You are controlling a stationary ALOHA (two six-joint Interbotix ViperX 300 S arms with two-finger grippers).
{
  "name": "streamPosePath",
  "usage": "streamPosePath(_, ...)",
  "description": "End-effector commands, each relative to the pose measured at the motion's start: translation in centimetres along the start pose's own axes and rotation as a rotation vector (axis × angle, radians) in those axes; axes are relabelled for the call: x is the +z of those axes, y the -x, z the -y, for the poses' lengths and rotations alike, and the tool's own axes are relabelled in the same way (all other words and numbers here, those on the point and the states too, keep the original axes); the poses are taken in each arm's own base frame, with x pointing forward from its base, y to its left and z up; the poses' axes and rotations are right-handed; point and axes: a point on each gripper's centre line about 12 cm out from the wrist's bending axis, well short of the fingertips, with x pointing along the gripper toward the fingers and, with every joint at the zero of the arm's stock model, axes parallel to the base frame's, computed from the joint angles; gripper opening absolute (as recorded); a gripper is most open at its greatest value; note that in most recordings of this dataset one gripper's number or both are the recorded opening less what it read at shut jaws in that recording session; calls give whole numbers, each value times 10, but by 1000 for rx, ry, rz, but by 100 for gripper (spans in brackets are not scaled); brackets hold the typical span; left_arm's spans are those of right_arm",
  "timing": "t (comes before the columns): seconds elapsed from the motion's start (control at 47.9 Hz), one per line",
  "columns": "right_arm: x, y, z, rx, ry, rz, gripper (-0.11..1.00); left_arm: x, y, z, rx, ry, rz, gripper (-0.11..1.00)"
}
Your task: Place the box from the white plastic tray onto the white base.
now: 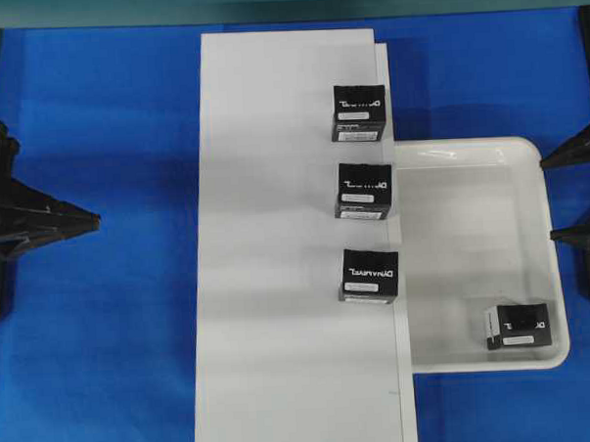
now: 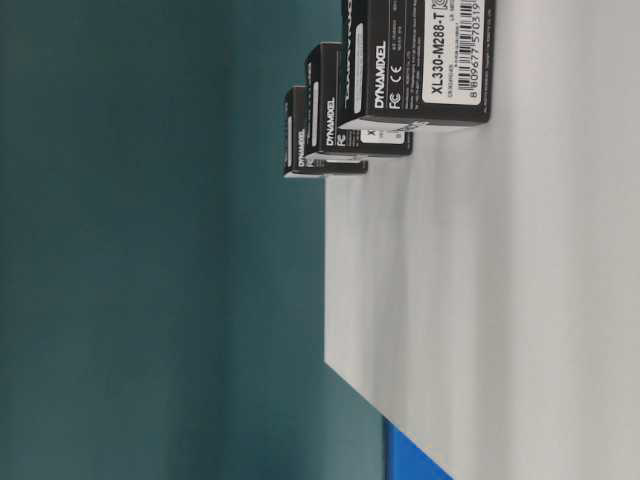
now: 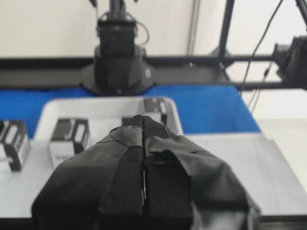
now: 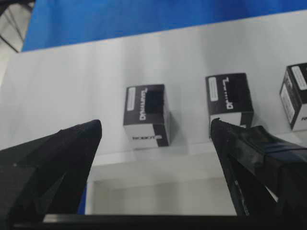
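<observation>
One box (image 1: 518,326) lies in the near right corner of the white plastic tray (image 1: 473,154). Three like boxes (image 1: 363,191) line the white base (image 1: 278,280). The left gripper (image 3: 143,125) is pressed together; the right gripper (image 4: 156,129), spread wide, is cut off at the overhead view's edge.

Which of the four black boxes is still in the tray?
The box in the tray's near right corner in the overhead view. The other three stand in a row on the long white board.
</observation>
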Motion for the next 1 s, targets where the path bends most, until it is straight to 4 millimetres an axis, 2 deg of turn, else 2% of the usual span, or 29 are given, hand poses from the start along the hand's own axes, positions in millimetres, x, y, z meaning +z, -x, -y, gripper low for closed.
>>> streamPosePath(0.0,3,2,0,1,0,6,99,15,-2,0,-2,0,37,-7)
streamPosePath(0.188,3,8,0,0,5,15,99,15,-3,0,-2,2,32,-7)
streamPosePath(0.48,-7,6,1,-3,4,-9,99,13,-6,0,-2,2,21,-7)
streamPosePath(0.982,-10,4,2,-4,7,-9,98,8,-8,1,-5,58,3,-7)
